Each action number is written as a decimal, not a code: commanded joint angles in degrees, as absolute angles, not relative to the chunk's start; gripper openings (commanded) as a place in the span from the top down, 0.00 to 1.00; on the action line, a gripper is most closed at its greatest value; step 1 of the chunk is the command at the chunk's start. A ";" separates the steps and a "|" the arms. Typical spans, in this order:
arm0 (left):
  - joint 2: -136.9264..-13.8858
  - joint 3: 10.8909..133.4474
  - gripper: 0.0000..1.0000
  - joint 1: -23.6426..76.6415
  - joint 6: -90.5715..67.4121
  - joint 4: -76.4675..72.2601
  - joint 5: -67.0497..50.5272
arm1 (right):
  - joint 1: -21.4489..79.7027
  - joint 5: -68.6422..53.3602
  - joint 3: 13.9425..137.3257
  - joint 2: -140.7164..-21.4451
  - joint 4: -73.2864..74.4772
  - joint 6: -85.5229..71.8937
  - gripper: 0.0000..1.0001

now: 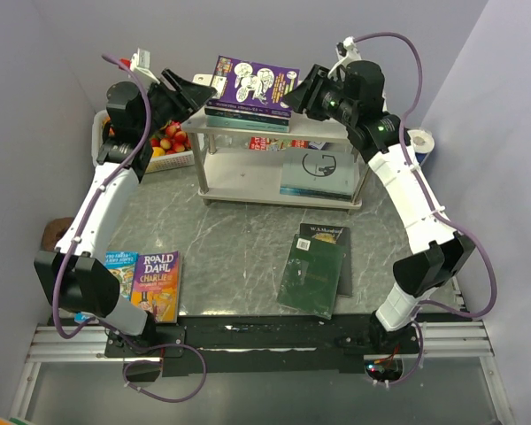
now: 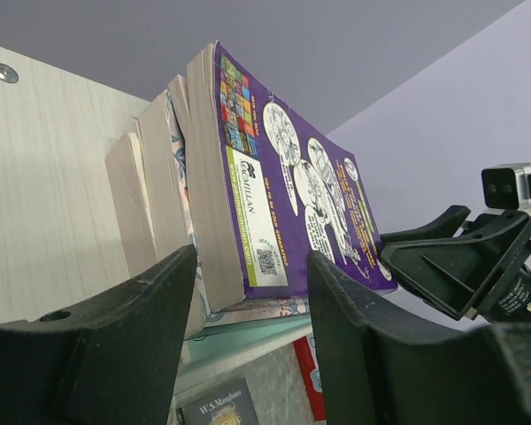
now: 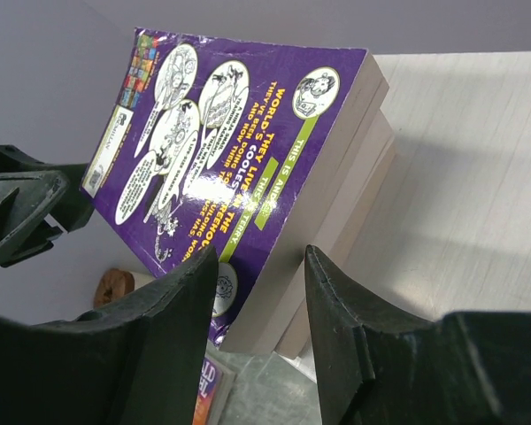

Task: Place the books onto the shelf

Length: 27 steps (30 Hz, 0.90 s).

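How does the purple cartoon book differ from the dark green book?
The purple cartoon book tops a stack on the shelf; the dark green book lies on the table. The purple one is bright with white cartoon bubbles; the green one is dark and plain. Both lie flat.

**Surface finishes, shelf-top stack**

We log the purple book point(image 3: 239, 150) cover as glossy coated paper, throwing white glare. Its page edges are matt, cream and uncoated. The shelf point(image 3: 469, 150) board reads as pale whitewashed wood, matt, with fine straight grain and one bright metal screw point(image 2: 4, 73). Its legs point(image 1: 203, 177) look like smooth pale metal. Left gripper point(image 2: 252, 266) and right gripper point(image 3: 261, 257): matt black plastic, faintly grainy. Tabletop point(image 1: 239, 239): grey marbled, smooth, low sheen. Dark green book point(image 1: 317, 276): satin cover.
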State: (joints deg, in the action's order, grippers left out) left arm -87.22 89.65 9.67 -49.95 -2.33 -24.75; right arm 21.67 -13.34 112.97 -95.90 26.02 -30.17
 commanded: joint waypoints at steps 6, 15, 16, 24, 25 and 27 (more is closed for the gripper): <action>-83.50 88.42 0.42 9.67 -51.24 -6.33 -26.72 | 22.76 -13.80 117.77 -97.20 25.57 -30.23 0.49; -82.35 88.15 0.41 9.67 -50.19 -5.45 -25.66 | 23.55 -13.45 119.53 -98.09 26.72 -29.97 0.49; -82.44 88.24 0.40 9.58 -49.92 -4.58 -25.23 | 23.55 -13.01 119.36 -97.91 26.72 -29.88 0.49; -79.55 90.26 0.26 8.27 -45.97 4.38 -12.16 | 20.92 -6.78 112.43 -89.24 24.27 -30.32 0.33; -78.67 90.00 0.25 7.74 -45.79 5.44 -9.61 | 20.83 -5.64 111.19 -87.47 23.56 -29.89 0.32; -75.42 87.91 0.22 7.03 -46.05 6.15 -3.10 | 21.18 -3.87 107.94 -83.08 21.37 -28.74 0.29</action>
State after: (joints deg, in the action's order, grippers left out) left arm -82.72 87.88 8.80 -47.70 3.33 -16.36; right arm 21.74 -9.13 111.37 -93.91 27.46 -30.26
